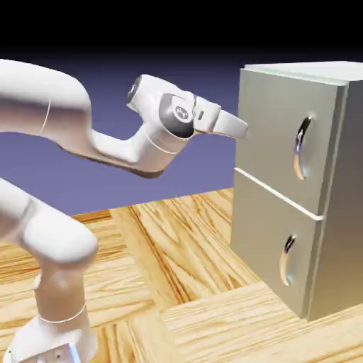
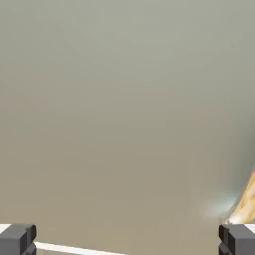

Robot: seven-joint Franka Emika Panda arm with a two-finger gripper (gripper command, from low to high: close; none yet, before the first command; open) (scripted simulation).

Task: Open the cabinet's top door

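The grey metallic cabinet (image 1: 333, 213) stands at the exterior view's right. Its top door (image 1: 273, 142) lies flush with the front, carrying a curved chrome handle (image 1: 303, 147). My gripper (image 1: 246, 132) points at the top door's left part, close to its surface and well left of the handle. In the hand view, grey metal of the top door (image 2: 124, 109) fills the picture. The two fingertips (image 2: 17, 239) sit far apart at the bottom corners, so the gripper (image 2: 127, 241) is open with nothing between them. A bright orange-tinged glint (image 2: 245, 199) shows at the right edge.
Below the top door is a second panel (image 1: 266, 241) with a smaller chrome handle (image 1: 287, 260). The cabinet rests on a wooden table (image 1: 184, 269). A pale seam line (image 2: 74, 247) crosses the bottom of the hand view.
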